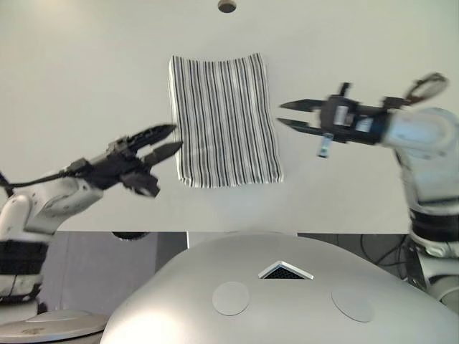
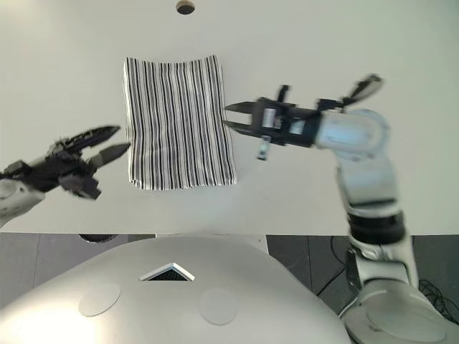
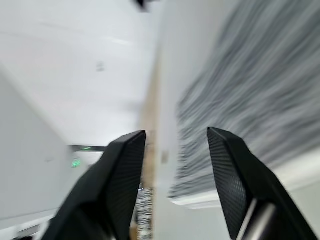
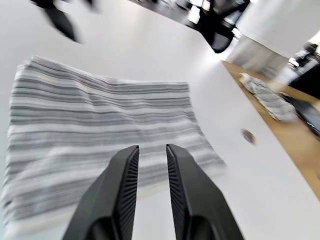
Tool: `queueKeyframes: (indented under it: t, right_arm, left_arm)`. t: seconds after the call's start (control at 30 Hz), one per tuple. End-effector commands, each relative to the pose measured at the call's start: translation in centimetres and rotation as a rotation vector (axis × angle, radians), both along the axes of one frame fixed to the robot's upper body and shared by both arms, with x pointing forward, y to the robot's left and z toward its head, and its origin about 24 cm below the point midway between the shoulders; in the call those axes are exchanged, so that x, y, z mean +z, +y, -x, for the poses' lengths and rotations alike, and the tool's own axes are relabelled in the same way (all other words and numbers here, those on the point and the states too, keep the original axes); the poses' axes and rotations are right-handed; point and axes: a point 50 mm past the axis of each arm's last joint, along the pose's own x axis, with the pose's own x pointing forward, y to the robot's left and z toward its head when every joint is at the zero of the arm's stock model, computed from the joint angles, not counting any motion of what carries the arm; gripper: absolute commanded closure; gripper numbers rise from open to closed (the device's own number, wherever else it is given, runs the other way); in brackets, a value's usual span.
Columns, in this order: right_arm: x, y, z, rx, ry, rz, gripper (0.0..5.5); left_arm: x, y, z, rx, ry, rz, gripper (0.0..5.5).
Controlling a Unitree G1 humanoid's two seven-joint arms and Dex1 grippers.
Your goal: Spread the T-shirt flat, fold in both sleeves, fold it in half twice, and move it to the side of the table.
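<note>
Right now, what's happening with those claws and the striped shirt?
Left gripper open, empty. Right gripper open, empty. T-shirt folded, flat between them. Table hole beyond, not blocking.

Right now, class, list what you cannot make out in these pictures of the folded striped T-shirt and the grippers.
- Sleeves and fold layers of the T-shirt: head views, hidden under its own top layer.
- Stripe detail: left wrist view, blurred beyond the left gripper.
- hole in the table: left eye view, cut by the top edge.
- crumpled thing beyond the table: right wrist view, blurred.
</note>
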Motion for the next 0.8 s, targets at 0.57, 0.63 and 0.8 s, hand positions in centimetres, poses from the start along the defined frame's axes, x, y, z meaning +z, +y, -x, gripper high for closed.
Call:
queueKeyframes:
  t: [0.57,0.63,0.8]
  right_arm:
    - [-4.7,-3.5,5.2,0.178,0.008,0.407,3.68]
    - [-5.1,-2.9,5.2,0.213,0.008,0.413,3.68]
    - [-6.2,-0.7,4.6,0.288,-0.023,0.399,3.68]
  left_arm:
    - [-5.2,-0.7,1.1,-0.075,0.101,-0.263,2.42]
    - [-5.5,-1.1,0.9,-0.099,0.090,-0.265,2.42]
    - [-6.0,-1.8,0.3,-0.152,0.066,-0.279,2.42]
